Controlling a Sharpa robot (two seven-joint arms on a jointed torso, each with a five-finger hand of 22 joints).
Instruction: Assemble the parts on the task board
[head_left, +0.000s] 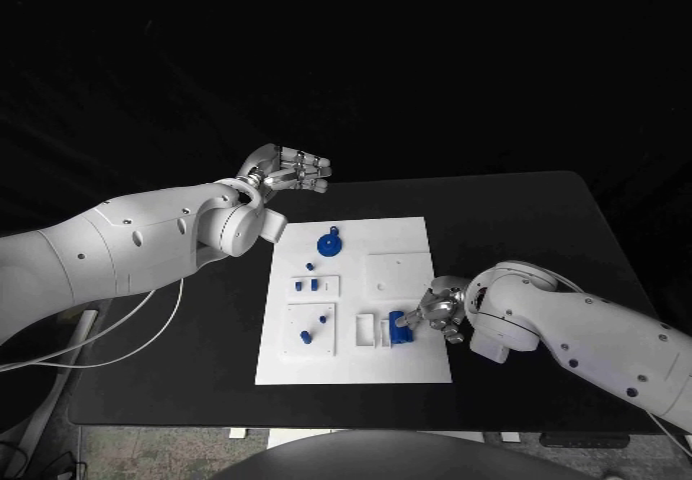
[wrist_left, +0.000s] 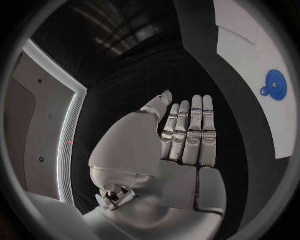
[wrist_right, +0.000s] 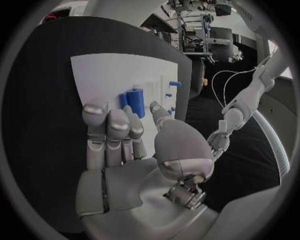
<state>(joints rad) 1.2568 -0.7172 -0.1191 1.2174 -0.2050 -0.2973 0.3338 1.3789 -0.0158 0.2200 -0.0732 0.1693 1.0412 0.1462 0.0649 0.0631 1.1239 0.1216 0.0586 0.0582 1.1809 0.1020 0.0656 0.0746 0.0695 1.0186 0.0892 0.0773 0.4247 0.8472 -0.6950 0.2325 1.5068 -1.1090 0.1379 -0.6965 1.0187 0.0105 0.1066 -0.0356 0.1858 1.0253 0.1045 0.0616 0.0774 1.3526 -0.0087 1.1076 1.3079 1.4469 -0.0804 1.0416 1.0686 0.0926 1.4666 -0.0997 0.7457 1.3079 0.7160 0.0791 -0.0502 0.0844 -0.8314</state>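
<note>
The white task board (head_left: 411, 360) lies in the middle of the black table. A round blue part (head_left: 330, 243) sits near its far edge, and small blue parts (head_left: 307, 284) and a blue peg (head_left: 307, 337) stand along its left side. A larger blue block (head_left: 397, 328) stands near the board's front right. My right hand (head_left: 441, 310) is low over the board just right of this block, fingers curled. In the right wrist view the block (wrist_right: 133, 101) lies just past the fingertips (wrist_right: 109, 120). My left hand (head_left: 289, 170) hovers beyond the board's far left corner, flat and empty.
The left wrist view shows my left hand (wrist_left: 184, 145) flat with straight fingers, the round blue part (wrist_left: 275, 85) on the board (wrist_left: 250, 45) off to one side. Bare black table (head_left: 534, 230) surrounds the board. White cables (head_left: 130, 330) hang off the table's left edge.
</note>
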